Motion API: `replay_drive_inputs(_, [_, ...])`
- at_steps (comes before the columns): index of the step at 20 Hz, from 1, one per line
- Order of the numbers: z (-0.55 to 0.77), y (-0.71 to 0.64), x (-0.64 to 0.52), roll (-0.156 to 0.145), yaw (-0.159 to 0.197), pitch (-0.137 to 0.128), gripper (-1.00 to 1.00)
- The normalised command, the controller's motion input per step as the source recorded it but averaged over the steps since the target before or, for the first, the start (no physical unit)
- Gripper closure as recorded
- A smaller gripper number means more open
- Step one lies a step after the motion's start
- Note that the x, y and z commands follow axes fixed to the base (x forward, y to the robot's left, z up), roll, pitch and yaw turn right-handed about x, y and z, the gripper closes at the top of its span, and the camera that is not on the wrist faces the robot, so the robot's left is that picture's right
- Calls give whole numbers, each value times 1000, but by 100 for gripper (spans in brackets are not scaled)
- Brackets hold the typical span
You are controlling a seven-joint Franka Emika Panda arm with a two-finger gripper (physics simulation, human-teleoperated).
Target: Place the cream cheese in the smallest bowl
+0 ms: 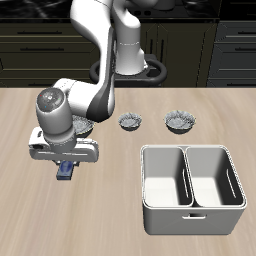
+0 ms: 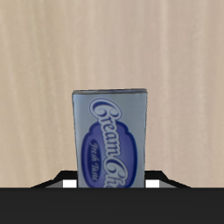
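My fingers (image 2: 63,178) stood narrowly parted around the cheese (image 2: 108,138), apparently gripping its sides. It was a flat rectangular blue box with a pale scripted label, on light wood-grain table (image 2: 52,52).

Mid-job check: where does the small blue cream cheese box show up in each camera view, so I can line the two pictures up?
Exterior view: the small flat blue cream cheese box peeks out just beneath the gripper, nearer the table's front edge than the bowls.
Wrist view: the cream cheese box fills the middle, its white script label facing the camera.
Shared landmark: the light wooden table under the box.
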Motion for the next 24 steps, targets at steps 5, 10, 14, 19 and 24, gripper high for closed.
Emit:
replay_drive_inputs(5, [271,134,-30,18,-11,-35,100])
replay_drive_inputs(10, [278,37,-56,-19,22,-30,100])
replay_drive_inputs(14, [512,27,-173,-19,-2,-54,100])
replay_drive_inputs(19, [535,-28,-198,-2,15,-63,100])
replay_drive_inputs(24, [527,-30,-231,-6,20,-49,100])
